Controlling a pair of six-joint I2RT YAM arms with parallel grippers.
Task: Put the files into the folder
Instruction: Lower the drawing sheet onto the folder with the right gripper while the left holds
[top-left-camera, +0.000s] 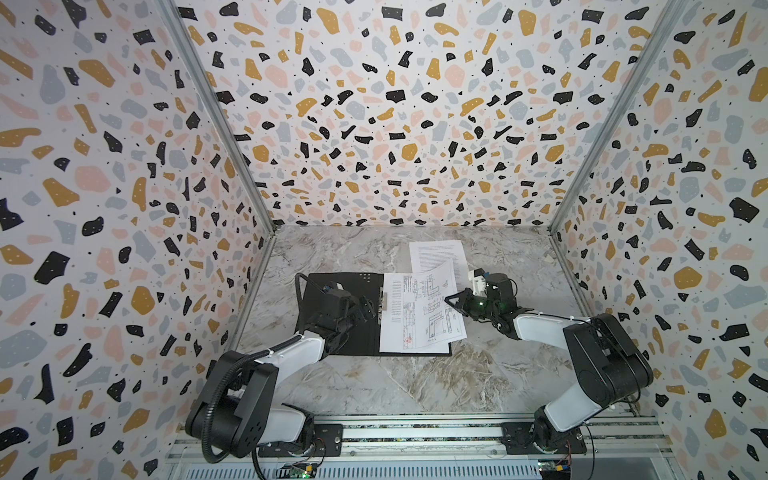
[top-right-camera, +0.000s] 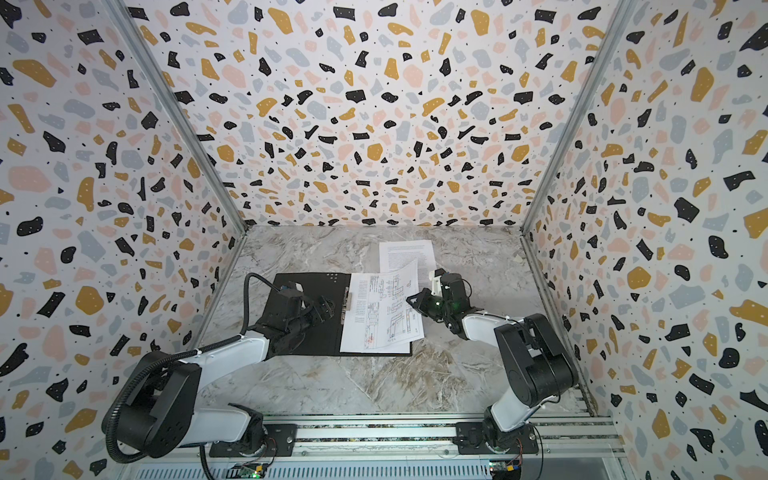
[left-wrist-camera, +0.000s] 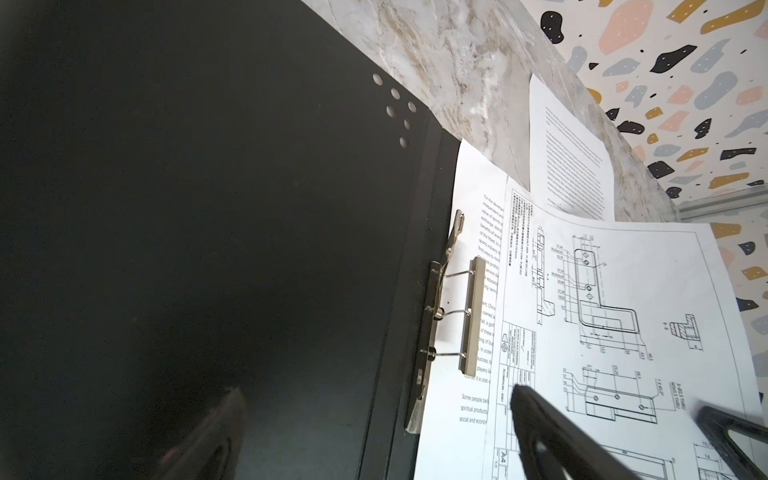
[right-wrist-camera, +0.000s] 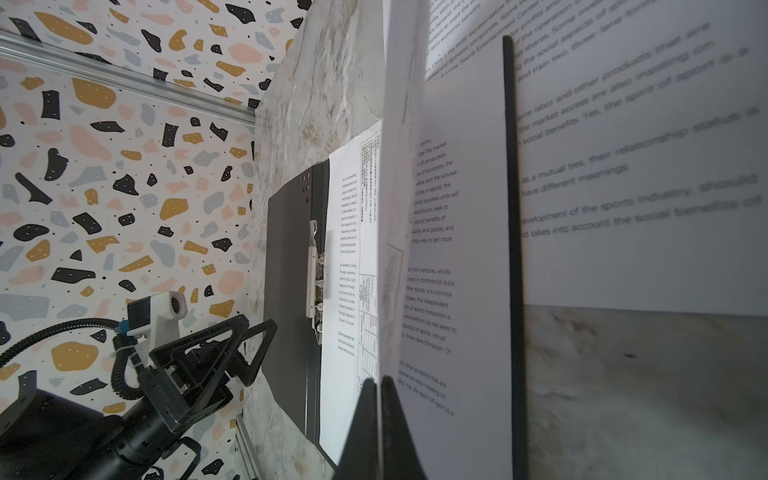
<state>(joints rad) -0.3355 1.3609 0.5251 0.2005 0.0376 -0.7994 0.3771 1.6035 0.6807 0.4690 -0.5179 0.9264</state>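
We see the folder (top-left-camera: 345, 279) lying open and flat on the marble table (top-left-camera: 415, 382), black inside facing up, a little left of the middle, with its metal spine clip (top-left-camera: 383, 303) running near to far down the centre. 1 text sheet (top-left-camera: 392, 316) lies squarely on the folder's right half, its left edge tucked by the clip. The drawing sheet (top-left-camera: 432, 307) sits askew on top of it, and its near right corner juts past the folder's right edge. The right gripper (top-left-camera: 446, 298) is pinched tight on that sheet's right edge, and in the right wrist view the paper rises up from between the closed fingers (right-wrist-camera: 390, 419). A 2nd text sheet (top-left-camera: 436, 257) lies on the table just beyond the folder's far right corner, and in both top views the drawing sheet's far corner overlaps it. The left gripper (top-left-camera: 368, 306) hangs over the folder's left half, just beside the clip, jaws spread wide and holding nothing. We cannot tell whether its fingertips touch the folder.
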